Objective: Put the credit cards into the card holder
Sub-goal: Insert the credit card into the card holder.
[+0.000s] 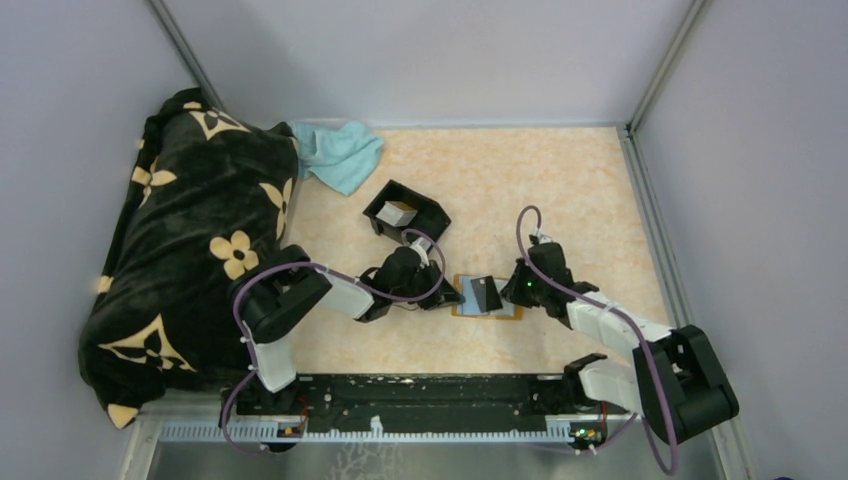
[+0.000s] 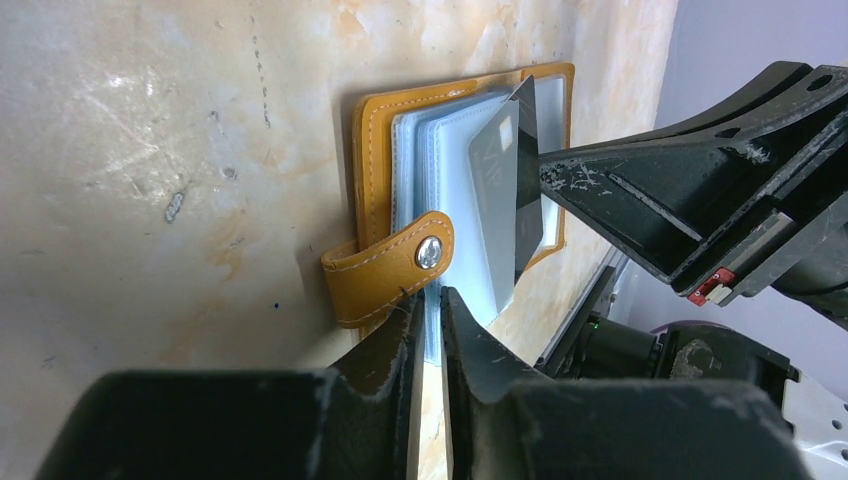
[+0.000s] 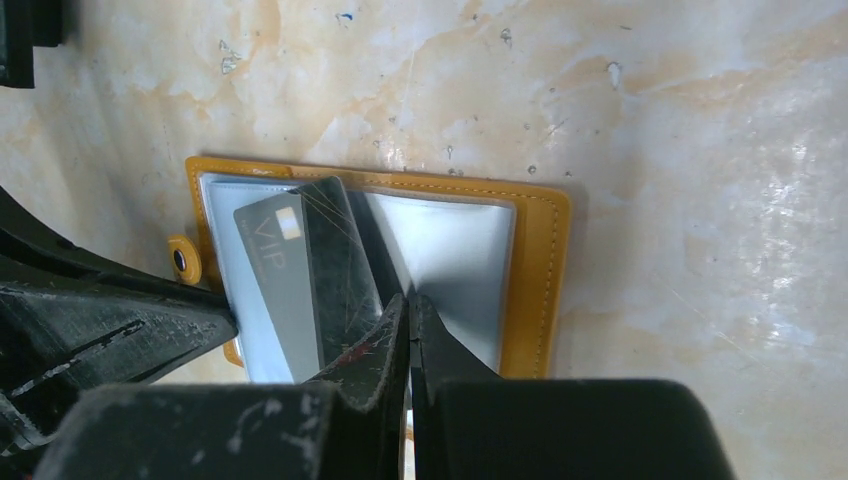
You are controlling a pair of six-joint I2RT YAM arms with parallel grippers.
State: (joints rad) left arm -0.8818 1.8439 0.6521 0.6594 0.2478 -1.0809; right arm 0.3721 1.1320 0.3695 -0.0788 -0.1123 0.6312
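1. While the dark card (image 3: 290, 270) stands tilted over the open card holder (image 3: 540, 270), the step in hand appears to be feeding it into a sleeve; it is not yet seated.
2. Right gripper (image 3: 408, 300): fingers pressed together on the card's edge, reaching in from the right.
3. Left gripper (image 2: 431, 300): fingers nearly together, pinching the edge of a clear sleeve page (image 2: 450, 180) on the holder's left side, just beside the snap tab (image 2: 385, 270).
4. Location: the holder lies open on the marbled table (image 1: 560, 190), between the two grippers, nearer than the black tray (image 1: 432, 215), which holds one pale card (image 1: 398, 212).
5. Next move, as judged: the card's leading edge is already in a sleeve and must slide further in, level, while the left pinch holds the page apart.
6. Appearance: the holder is orange-tan with pale stitching and bluish transparent sleeves. The card is dark grey and glossy, with a small pale chip and "VIP" lettering.
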